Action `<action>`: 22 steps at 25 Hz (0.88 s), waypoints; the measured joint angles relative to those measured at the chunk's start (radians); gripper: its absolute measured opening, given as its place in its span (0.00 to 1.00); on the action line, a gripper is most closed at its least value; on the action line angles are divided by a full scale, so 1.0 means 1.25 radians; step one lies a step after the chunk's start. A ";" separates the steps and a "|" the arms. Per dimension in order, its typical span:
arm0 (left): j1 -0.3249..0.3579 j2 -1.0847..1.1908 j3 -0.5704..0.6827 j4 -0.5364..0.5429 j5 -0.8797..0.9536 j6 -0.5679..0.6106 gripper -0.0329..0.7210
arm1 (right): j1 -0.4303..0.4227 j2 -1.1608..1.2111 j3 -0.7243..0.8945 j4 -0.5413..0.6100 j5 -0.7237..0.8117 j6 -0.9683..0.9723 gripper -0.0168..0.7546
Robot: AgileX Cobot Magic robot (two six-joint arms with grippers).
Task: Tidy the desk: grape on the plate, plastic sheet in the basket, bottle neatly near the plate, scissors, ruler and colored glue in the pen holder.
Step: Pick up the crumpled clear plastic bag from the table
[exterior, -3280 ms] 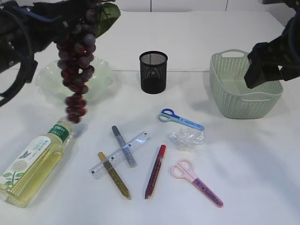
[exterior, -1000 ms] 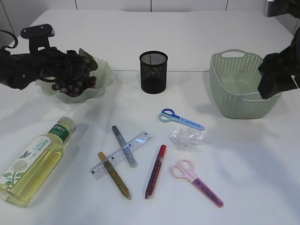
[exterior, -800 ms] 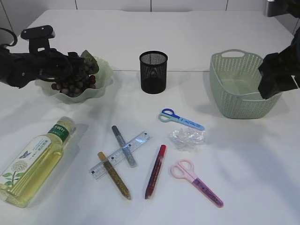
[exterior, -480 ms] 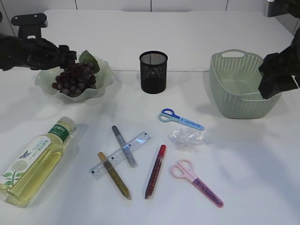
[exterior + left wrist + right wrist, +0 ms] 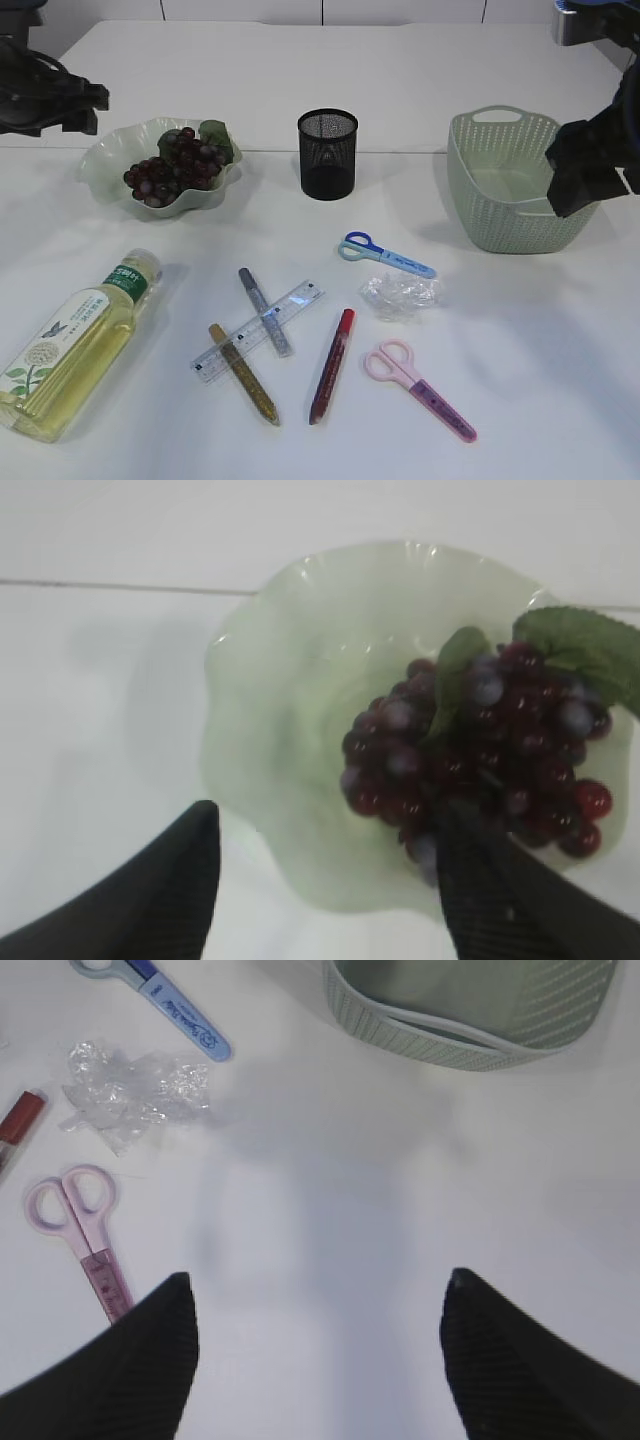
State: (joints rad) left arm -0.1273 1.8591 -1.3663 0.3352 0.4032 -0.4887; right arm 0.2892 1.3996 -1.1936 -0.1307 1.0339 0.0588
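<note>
With the grape bunch lying in the far-left plate and our left hand open and empty above it, we should lift clear without snagging the leaf.

I am looking down past my right gripper, whose two dark fingers stand wide apart over bare white desk with nothing between them. The crumpled plastic sheet lies up and to the left; just beyond it is the blue scissors, just below it the pink scissors, and a red glue stick's tip beside it at the left edge. Well to the sheet's right, at the top, is the pale green basket.
</note>
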 joint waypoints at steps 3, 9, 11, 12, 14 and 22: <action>0.000 -0.038 0.000 -0.042 0.121 0.076 0.70 | 0.000 0.000 0.000 0.002 0.000 0.000 0.78; 0.000 -0.088 0.000 -0.238 0.353 0.343 0.70 | 0.000 0.000 0.000 0.045 0.027 0.000 0.78; 0.000 -0.104 0.000 -0.281 0.394 0.373 0.69 | 0.000 0.000 0.000 0.060 0.040 0.000 0.78; 0.000 -0.115 0.000 -0.298 0.401 0.380 0.68 | 0.000 0.000 0.000 0.067 0.047 0.000 0.78; 0.000 -0.150 0.003 -0.320 0.405 0.386 0.66 | 0.000 0.000 0.000 0.074 0.055 0.000 0.78; 0.000 -0.289 0.090 -0.332 0.466 0.391 0.65 | 0.012 0.000 0.000 0.083 0.063 -0.006 0.78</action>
State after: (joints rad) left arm -0.1273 1.4975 -1.2543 -0.0797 0.9862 0.0000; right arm 0.3043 1.3996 -1.1936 -0.0276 1.1132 0.0519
